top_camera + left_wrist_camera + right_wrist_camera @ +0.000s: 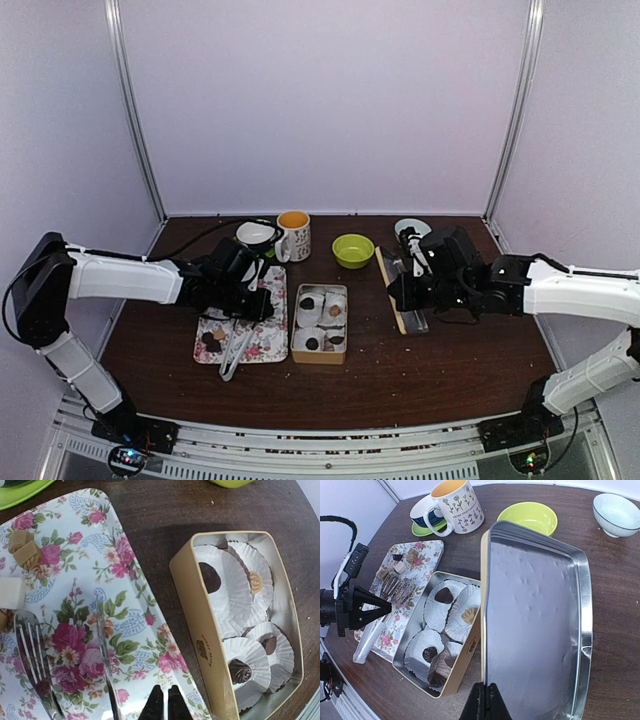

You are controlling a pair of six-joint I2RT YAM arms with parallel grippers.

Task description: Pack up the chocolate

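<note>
Left hand (166,702): found closed, its jaws drawn together with nothing seen between them, over the floral tray (135,625). The silver tongs (31,650) lie on that tray just beside the hand, their arms spread and not gripped. As to the right hand (485,700), it is found closed and is judged to be pinching the rim of the tin lid (535,610). The lid is held tilted with its bright inner face shown, to the right of the tin (200,630) and apart from it.

Two groups of chocolate lumps (22,547) are noted. A few, caramel-brown and pale, are gathered along the side of the tray away from the tin. Others are already seated in the white paper cups (235,595) inside the open tin, which stands on the counter (165,515) just right of the tray. All cups appear filled.

Step in hand, as judged: the transfer of lumps from tray to tin, partly done, with the tool not yet taken up. The lid is not to be fitted until the tray is cleared.

Next move, as judged: the left hand is to be reopened, shifted sideways over the tongs and closed across both arms, so that a squeeze is passed to the tips. A light grip is called for, since the lumps are small and the cups are flimsy and easily dragged out of place.
</note>
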